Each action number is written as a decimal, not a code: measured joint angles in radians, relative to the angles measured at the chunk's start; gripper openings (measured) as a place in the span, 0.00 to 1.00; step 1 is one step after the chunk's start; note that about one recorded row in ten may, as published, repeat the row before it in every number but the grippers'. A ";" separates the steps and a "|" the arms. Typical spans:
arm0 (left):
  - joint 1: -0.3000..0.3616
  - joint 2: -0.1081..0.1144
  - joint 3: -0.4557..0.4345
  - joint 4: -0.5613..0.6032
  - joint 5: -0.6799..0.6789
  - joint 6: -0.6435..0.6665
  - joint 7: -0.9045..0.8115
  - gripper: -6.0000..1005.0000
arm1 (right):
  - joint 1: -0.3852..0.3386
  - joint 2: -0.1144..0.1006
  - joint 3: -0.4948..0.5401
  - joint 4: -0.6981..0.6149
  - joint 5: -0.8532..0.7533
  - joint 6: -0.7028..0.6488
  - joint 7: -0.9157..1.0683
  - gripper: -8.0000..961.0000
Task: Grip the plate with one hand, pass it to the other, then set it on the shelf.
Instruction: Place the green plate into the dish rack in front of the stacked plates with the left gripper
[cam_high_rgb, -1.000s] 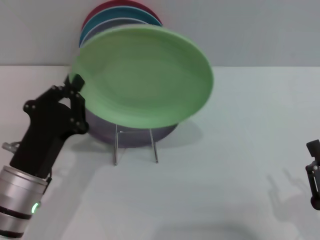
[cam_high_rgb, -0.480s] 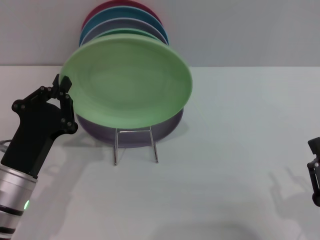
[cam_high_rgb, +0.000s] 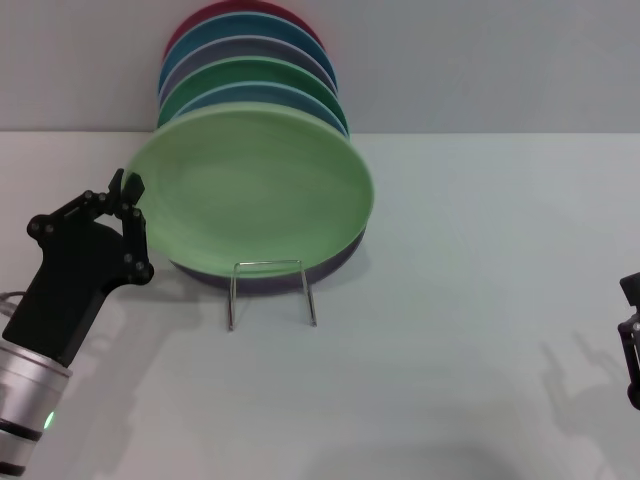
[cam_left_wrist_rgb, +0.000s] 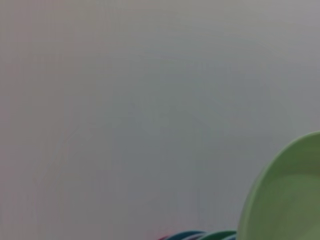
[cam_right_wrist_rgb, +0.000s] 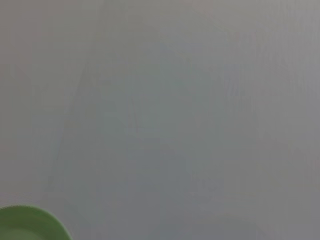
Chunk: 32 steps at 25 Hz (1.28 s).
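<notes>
The pale mint-green plate (cam_high_rgb: 255, 190) is held tilted just above its place at the front of the shelf (cam_high_rgb: 268, 263), a thin wire rack, in front of the other plates. My left gripper (cam_high_rgb: 128, 190) is at the plate's left rim, shut on that edge, with its black body and silver wrist reaching down toward the lower left. The plate's edge also shows in the left wrist view (cam_left_wrist_rgb: 285, 200) and in the right wrist view (cam_right_wrist_rgb: 30, 225). Only part of my right gripper (cam_high_rgb: 630, 345) shows, low at the far right edge and far from the plate.
Several other plates stand in the rack behind the pale one: a lilac plate (cam_high_rgb: 335, 258) directly behind it, then a blue one (cam_high_rgb: 300, 92), an emerald-green one (cam_high_rgb: 265, 68) and a dark red one (cam_high_rgb: 240, 8) at the back. A white tabletop (cam_high_rgb: 450, 300) lies around the rack.
The plate has come down and to the left, from above the rack to partway into it, still held in front of the stack. My left gripper moved left and down with it. The right gripper barely moved.
</notes>
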 joint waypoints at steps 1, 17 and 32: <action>-0.001 -0.001 0.000 0.007 0.002 -0.001 0.001 0.13 | 0.000 0.000 0.000 0.000 0.000 0.000 0.000 0.38; -0.014 -0.001 0.043 0.025 -0.002 -0.115 0.040 0.17 | 0.010 -0.002 -0.002 0.000 0.000 0.000 0.000 0.38; -0.005 0.003 0.062 0.019 0.002 -0.099 0.027 0.22 | 0.019 -0.003 -0.003 0.000 -0.004 0.011 0.000 0.38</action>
